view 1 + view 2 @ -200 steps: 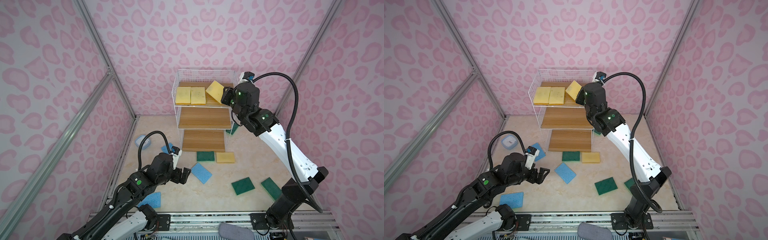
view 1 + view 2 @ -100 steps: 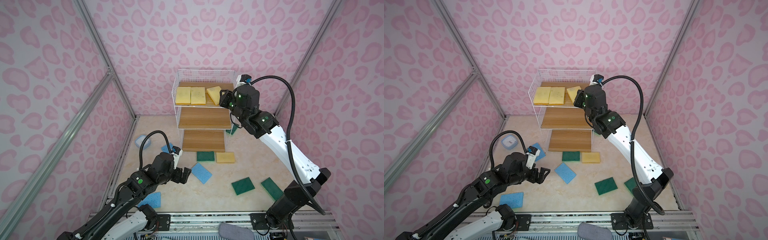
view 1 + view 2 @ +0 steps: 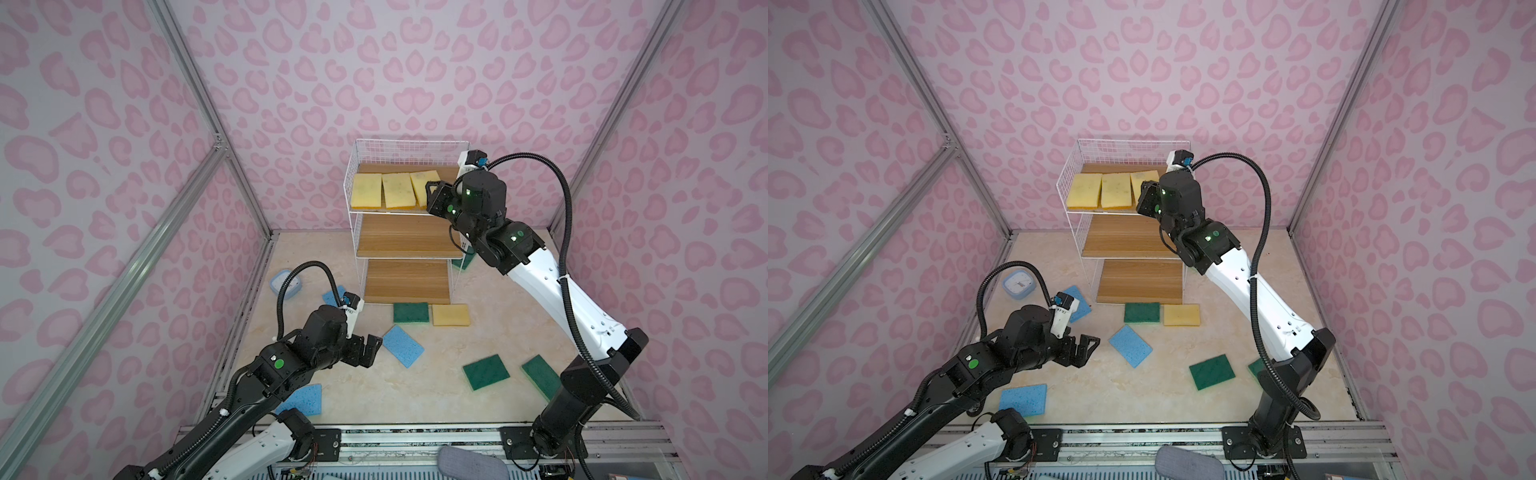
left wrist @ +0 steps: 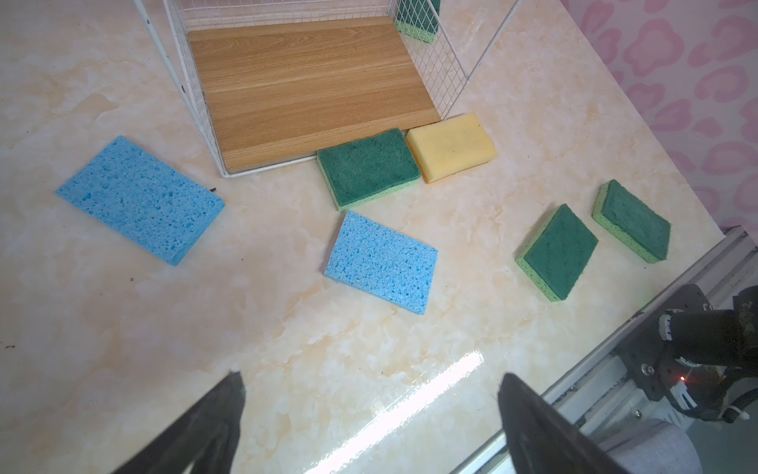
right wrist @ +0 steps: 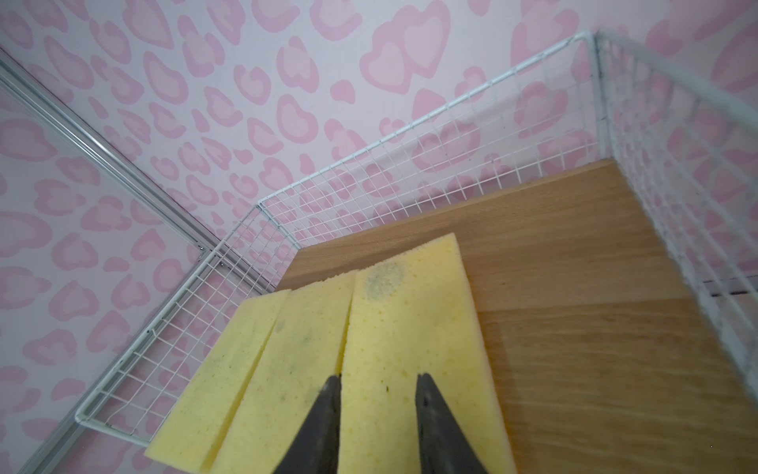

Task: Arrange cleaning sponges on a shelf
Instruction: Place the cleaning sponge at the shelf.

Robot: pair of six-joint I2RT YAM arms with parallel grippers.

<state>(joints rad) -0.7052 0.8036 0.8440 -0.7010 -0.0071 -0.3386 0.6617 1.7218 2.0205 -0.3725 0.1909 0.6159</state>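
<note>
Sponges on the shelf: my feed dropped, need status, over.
Left gripper open, empty. Right gripper over third yellow sponge on shelf top board, grip unclear. Eight sponges off shelf; clock well aside.

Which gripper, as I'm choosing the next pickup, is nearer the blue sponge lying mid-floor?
Left. The left gripper hovers just beside the blue sponge; the right gripper is up at the shelf's top tier, over yellow sponges.

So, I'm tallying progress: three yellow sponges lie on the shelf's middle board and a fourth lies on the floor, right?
Not the middle board: the three yellow sponges lie on the shelf's top board, as both top views show. A fourth lies on the floor.
</note>
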